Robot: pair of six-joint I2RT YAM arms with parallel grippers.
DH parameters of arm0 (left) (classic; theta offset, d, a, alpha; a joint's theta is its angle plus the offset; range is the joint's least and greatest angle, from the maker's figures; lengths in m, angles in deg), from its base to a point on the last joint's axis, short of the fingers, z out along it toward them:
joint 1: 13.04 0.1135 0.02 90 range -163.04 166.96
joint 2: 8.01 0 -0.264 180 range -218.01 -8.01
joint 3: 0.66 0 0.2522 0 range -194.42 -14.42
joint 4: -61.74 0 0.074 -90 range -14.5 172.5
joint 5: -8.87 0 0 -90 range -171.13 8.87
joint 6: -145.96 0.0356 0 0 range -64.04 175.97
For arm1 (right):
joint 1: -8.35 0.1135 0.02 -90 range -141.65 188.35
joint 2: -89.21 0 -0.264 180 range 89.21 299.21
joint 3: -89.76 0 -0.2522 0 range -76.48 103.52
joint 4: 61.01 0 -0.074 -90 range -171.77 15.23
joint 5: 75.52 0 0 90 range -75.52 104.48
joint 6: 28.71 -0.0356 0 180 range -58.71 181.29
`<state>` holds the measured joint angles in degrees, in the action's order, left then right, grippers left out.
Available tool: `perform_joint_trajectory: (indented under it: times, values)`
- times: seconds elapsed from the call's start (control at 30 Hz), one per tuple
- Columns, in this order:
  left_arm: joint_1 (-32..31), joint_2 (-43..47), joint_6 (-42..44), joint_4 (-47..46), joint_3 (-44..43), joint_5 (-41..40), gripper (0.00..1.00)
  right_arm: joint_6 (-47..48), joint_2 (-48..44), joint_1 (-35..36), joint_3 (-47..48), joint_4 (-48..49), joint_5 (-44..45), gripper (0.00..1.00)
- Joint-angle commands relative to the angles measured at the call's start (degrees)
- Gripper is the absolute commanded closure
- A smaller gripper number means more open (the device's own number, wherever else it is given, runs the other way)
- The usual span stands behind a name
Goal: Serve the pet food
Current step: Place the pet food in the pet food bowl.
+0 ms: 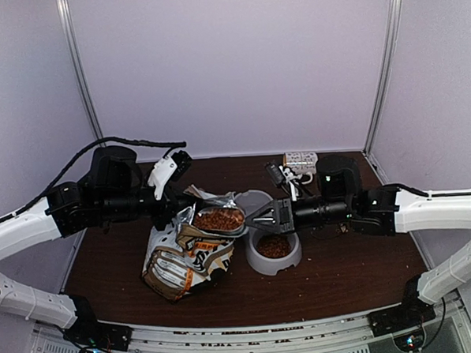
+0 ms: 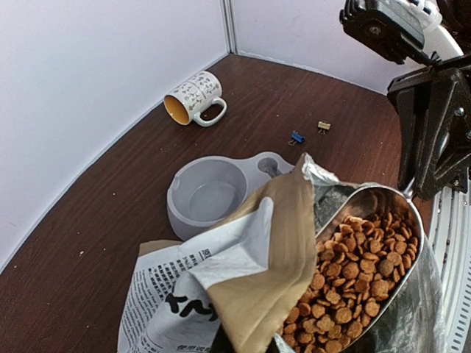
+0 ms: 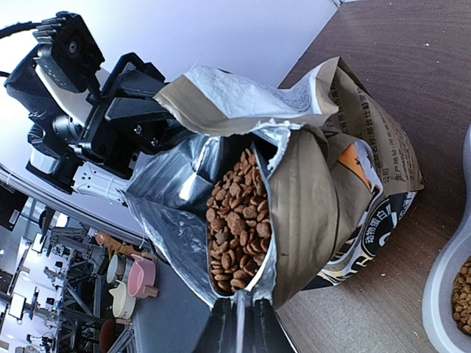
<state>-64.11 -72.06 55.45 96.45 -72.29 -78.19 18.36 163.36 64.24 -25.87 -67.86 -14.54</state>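
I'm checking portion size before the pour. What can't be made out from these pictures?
Kibble left in the bag: every view, hidden under the scoop and foil folds.
Bowl: right wrist view, cut off by the right edge.
Print on the mug: left wrist view, too small to read.

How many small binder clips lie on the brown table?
2. The small blue binder clip and the small gold binder clip lie side by side beyond the grey plastic bowl. The paper bag may hide others.

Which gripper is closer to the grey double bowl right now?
Right. The right gripper hangs directly over the bowl; the left gripper is on the far side of the bag, pinching its edge.
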Motion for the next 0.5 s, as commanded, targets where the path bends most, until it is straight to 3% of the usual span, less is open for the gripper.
perform_joint_trajectory:
  times: [0.0, 0.47]
  values:
    - [0.0, -0.2, 0.9, -2.7, -1.4, 0.0, 1.00, 3.2, 0.3, 0.0, 3.7, -0.4, -1.5, 1.00]
    - [0.0, 0.2, 0.8, -2.9, -1.2, -0.2, 1.00, -0.9, -2.0, -0.2, 5.4, -1.8, 4.2, 1.00]
